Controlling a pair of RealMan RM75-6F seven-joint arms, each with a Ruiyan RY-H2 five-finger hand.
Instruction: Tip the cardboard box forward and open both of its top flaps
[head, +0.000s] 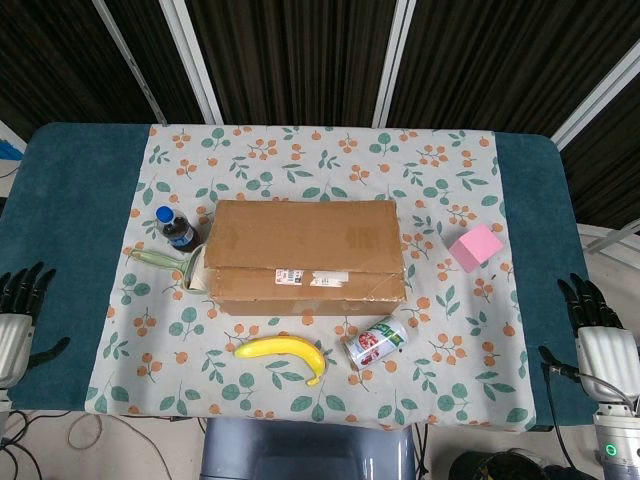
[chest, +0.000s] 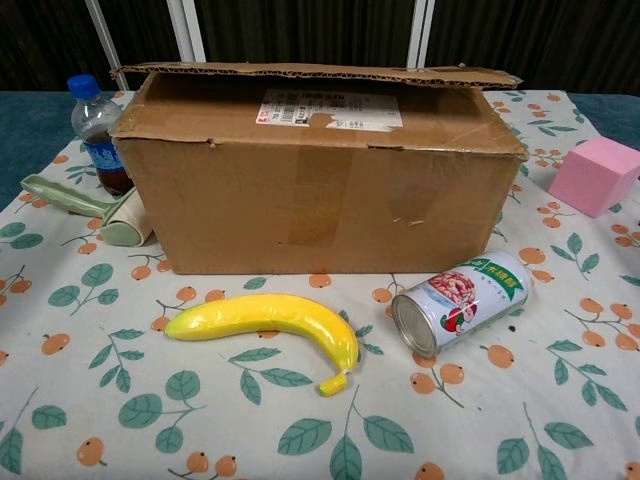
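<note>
At the table's near edges, left hand (head: 22, 300) and right hand (head: 590, 318) wait empty, fingers apart, and should grip the cardboard box (head: 305, 256) by its ends, clear of the banana (head: 283, 350) and can (head: 376, 342).

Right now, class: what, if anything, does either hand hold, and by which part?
Nothing is held. The left hand and right hand sit at the table's edges, fingers apart, away from the cardboard box.
</note>
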